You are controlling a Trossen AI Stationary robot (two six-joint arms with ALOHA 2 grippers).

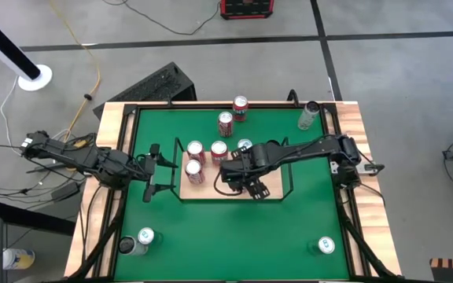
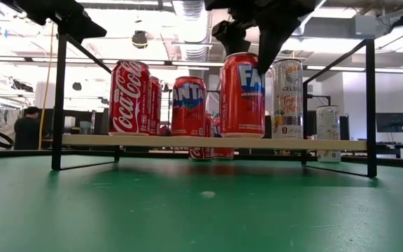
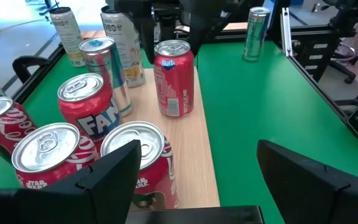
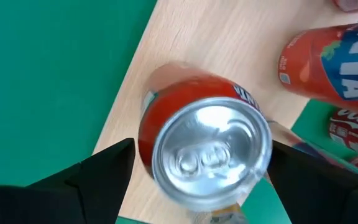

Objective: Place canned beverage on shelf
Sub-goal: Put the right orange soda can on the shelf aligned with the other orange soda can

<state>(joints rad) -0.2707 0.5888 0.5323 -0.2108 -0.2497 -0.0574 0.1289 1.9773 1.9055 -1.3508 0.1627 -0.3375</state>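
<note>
The shelf [image 1: 211, 191] is a light-wood board with black wire rails, in the middle of the green table. A red Fanta can [image 2: 242, 94] stands upright on it near its middle. The can also shows in the right wrist view [image 4: 207, 149]. My right gripper [image 1: 236, 171] is open right above this can. Its fingers stand on either side of the can's top, with a gap showing at one side. My left gripper [image 3: 197, 180] is open and empty at the shelf's left short end [image 1: 152, 169]. Other cans stand on the board: Coca-Cola [image 2: 129, 98], Fanta [image 2: 188, 105] and a silver one [image 2: 287, 98].
Two red cans [image 1: 225, 123] [image 1: 241, 106] stand on the table behind the shelf. A pale can [image 1: 308, 115] is at the far right corner. More cans stand near the front left [image 1: 145, 237] and front right [image 1: 325, 247] corners. Wooden edges frame the table.
</note>
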